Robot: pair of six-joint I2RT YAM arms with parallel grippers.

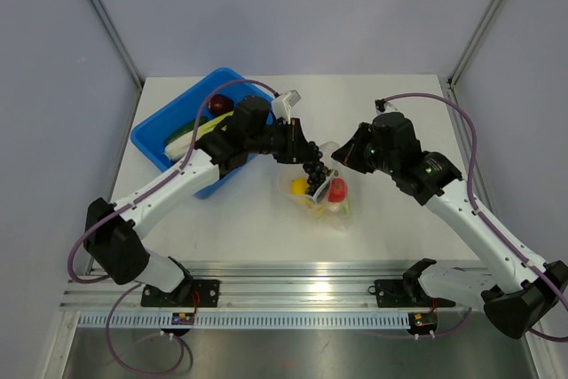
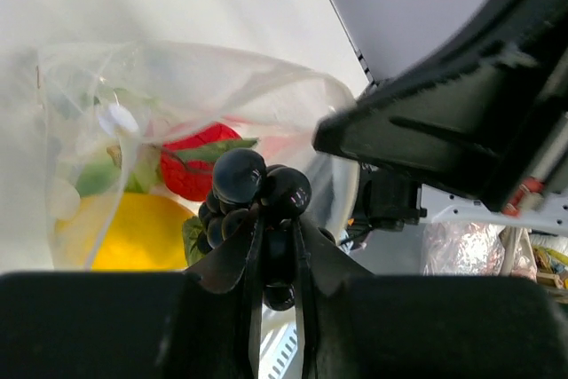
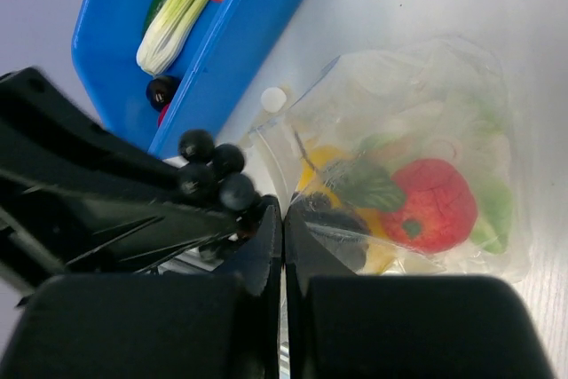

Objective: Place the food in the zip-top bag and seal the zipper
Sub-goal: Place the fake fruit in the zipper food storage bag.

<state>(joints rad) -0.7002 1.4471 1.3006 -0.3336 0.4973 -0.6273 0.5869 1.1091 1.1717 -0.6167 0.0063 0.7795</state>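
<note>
The left gripper (image 2: 277, 224), jaws clamped on the dark purple grapes (image 2: 240, 175), hangs at the mouth of the zip-top bag (image 3: 426, 77). The right gripper (image 3: 282, 219), jaws closed, apparently pinches the rim to keep it open.

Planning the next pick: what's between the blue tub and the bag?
Only a bare strip of table lies between the tub and the bag; the left claw, gripping the grapes, hangs over the bag's mouth. The right wrist view shows it best.

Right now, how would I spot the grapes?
Find the blue tub on the left, then the zip-top bag beside it. At the bag's mouth, the left gripper pinches the grapes: a bunch of small dark balls, unlike the red tomato inside.
</note>
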